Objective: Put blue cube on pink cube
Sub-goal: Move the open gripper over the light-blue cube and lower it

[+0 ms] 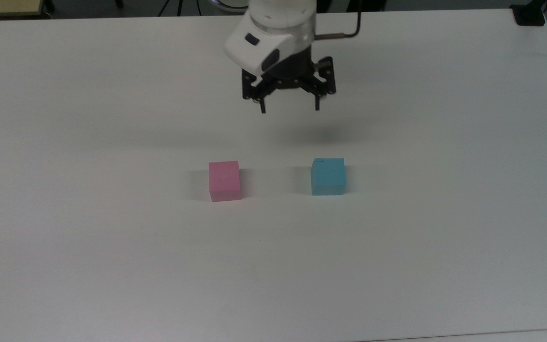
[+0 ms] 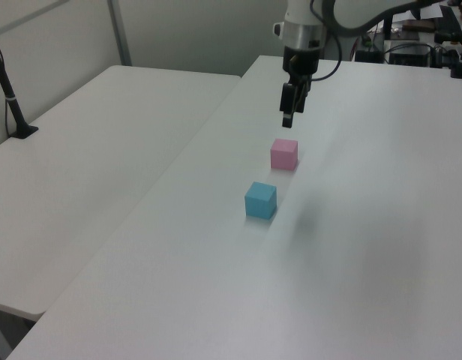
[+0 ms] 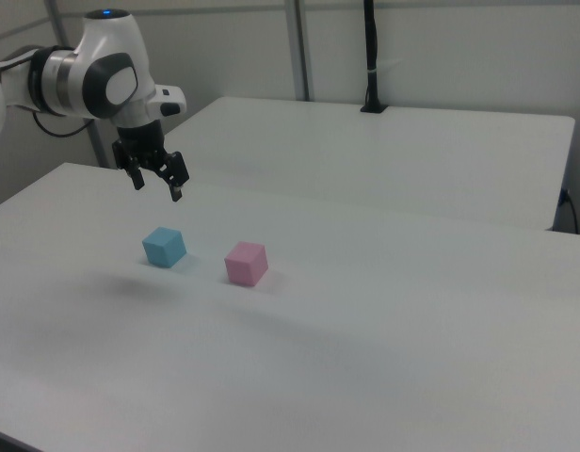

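A light-blue cube point(image 1: 328, 176) point(image 2: 260, 199) point(image 3: 164, 247) rests on the white table point(image 1: 112, 261), with a small notch at one top corner. A pink cube point(image 1: 225, 180) point(image 2: 284, 154) point(image 3: 246, 263) sits apart from it, to the top view's left. My gripper point(image 1: 289, 110) point(image 2: 288, 118) point(image 3: 156, 186) hangs open above the table, empty, behind the two cubes in the top view and between them sideways. Its fingers point down, well clear of both cubes.
A second white table point(image 2: 88, 165) adjoins on the left view's left, with a black post point(image 2: 7, 86) standing on it. A black clamp point(image 1: 529, 14) sits at the top view's far right corner. The arm's white wrist point(image 1: 276, 33) rises behind the gripper.
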Robot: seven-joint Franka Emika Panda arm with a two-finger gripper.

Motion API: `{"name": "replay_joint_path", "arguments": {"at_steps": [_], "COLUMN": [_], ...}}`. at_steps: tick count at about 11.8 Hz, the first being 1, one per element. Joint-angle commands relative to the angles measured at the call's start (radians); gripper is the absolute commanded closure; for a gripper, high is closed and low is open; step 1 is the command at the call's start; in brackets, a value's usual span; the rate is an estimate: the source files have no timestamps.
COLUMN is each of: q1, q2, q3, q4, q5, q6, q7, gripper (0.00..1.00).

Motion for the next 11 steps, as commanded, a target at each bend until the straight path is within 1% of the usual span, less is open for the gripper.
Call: {"name": "replay_joint_path", "arguments": {"at_steps": [1, 3, 5, 6, 8, 11], "q1": [0.054, 0.06, 0.086, 0.091, 0.094, 0.092], "q2": [0.046, 0.073, 0.118, 0.145, 0.179, 0.233], "q3": [-0.007, -0.007, -0.007, -0.005, -0.005, 0.013], "q4": [0.01, 0.012, 0.012, 0.012, 0.014, 0.056], "q5": [-0.01, -0.014, -0.02, -0.049, -0.083, -0.105], "q6": [0.064, 0.089, 0.159, 0.181, 0.196, 0.198], "q7": [0.121, 0.145, 0.192, 0.214, 0.247, 0.267], "gripper": [0.0, 0.0, 0.0, 0.0, 0.0, 0.0]}}
